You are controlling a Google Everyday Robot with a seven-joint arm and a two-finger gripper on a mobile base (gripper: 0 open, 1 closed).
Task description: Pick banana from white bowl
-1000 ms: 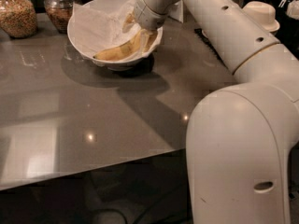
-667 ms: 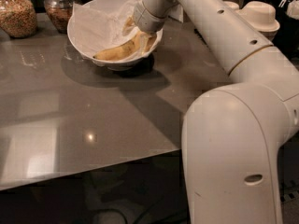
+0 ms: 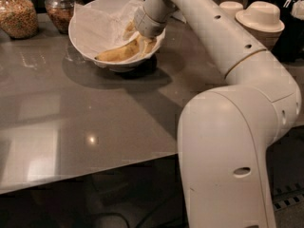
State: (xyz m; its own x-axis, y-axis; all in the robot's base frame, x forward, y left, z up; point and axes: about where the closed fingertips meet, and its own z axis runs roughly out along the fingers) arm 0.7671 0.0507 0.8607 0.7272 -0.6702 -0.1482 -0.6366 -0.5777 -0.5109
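In the upper left of the frame, on the desk (image 3: 71, 127), the white bowl (image 3: 80, 44) holds the banana (image 3: 116, 54), not yet lifted. At its right end the gripper (image 3: 141, 42) reaches into the bowl; whether it has closed on the fruit I cannot tell. The lift out is left.

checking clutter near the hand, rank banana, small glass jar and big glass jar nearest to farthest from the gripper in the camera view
The gripper is low inside the white bowl.
1. banana: in the bowl, right at the gripper.
2. small glass jar: just behind the bowl's image-left rim.
3. big glass jar: at the picture's far left edge.
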